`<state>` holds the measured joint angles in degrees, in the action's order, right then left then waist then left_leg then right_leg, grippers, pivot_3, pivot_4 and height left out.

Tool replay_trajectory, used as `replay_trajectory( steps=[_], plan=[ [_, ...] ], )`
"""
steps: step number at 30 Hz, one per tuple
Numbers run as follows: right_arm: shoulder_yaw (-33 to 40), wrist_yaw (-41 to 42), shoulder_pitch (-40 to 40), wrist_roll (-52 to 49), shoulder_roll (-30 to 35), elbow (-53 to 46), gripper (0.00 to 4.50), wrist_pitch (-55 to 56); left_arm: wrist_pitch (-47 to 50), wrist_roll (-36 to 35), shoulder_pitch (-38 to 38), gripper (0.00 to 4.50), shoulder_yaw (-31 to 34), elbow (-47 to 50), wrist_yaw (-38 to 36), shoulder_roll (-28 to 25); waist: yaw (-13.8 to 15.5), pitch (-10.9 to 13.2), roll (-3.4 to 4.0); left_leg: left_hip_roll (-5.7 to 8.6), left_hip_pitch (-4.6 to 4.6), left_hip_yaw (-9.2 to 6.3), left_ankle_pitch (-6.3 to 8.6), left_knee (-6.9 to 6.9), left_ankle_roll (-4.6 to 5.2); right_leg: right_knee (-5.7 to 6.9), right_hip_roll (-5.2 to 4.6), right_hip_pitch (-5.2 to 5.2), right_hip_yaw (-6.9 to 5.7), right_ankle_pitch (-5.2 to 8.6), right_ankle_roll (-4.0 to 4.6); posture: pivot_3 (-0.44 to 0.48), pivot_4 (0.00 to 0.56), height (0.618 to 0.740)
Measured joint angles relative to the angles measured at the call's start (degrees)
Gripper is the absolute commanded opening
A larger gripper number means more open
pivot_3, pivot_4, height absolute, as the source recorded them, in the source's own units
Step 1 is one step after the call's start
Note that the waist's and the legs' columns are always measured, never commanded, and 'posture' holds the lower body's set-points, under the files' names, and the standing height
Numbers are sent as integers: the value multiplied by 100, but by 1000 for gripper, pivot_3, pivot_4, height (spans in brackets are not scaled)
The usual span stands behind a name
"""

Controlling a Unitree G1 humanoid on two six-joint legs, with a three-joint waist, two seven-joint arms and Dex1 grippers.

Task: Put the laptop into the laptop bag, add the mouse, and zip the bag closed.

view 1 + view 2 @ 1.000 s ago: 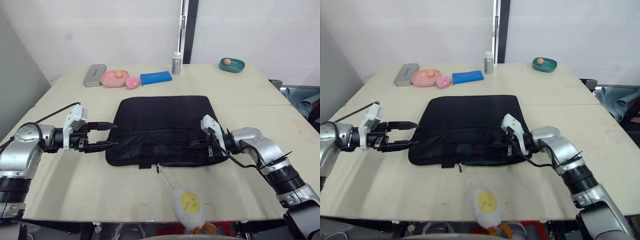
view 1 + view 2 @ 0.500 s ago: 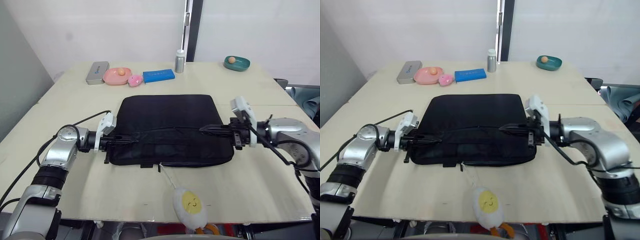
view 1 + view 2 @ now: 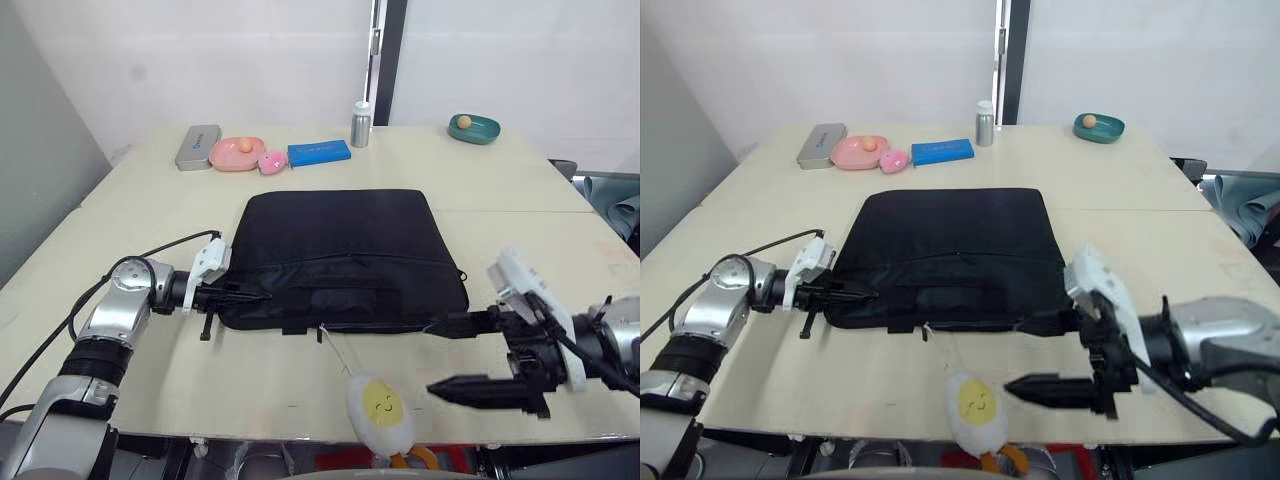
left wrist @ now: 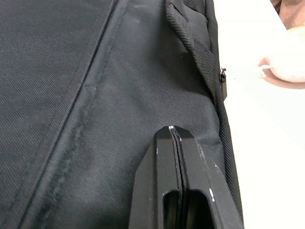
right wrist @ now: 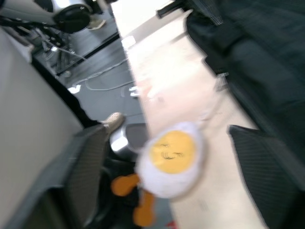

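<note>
At the near edge of the desk (image 3: 150,370), an egg plush (image 3: 379,412) is hanging on a thin cord that is running up to the near edge of the laptop bag (image 3: 340,255). The right gripper (image 3: 448,357) is hovering just right of the plush, near the bag's near right corner, with its jaws spread wide apart and holding nothing. The left gripper (image 3: 246,297) is lying against the bag's near left corner, its jaws pressed together with no cloth visibly between them, fingertips (image 4: 170,130) resting on the black fabric. The bag is lying flat in the middle of the desk, apparently closed; the laptop and mouse are presumably inside, though that is only a judgement. To finish the zip well, the left gripper should be pinning the corner firmly while the right one is taking the cord close to the zipper and drawing it along the seam. Farther off are sitting a pink plate (image 3: 235,154), a grey tin (image 3: 196,146), a blue box (image 3: 319,153), a small bottle (image 3: 360,124) and a green dish (image 3: 474,129).
</note>
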<state>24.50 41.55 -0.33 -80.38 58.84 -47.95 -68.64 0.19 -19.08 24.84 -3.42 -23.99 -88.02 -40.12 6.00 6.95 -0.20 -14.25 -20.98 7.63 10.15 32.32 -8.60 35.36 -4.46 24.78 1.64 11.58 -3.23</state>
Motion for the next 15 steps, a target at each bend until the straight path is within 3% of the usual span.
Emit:
replay_trajectory(
  steps=[6,15],
  plan=[
    [-1401,-1798,-283,-446,-50,142,4482,101,-357,25,-26,0,-17,-166,-75,19,-9,-7,6,2,-1,0,-6,7,-18,1,-1,-1,4,-7,-17,0,150,740],
    [-2908,-2857,-929,-237,-699,701,4482,75,-710,95,372,0,-161,-970,-169,316,47,-39,30,13,-1,-7,-13,21,-32,7,-14,-10,0,-10,-29,0,150,740]
  ],
)
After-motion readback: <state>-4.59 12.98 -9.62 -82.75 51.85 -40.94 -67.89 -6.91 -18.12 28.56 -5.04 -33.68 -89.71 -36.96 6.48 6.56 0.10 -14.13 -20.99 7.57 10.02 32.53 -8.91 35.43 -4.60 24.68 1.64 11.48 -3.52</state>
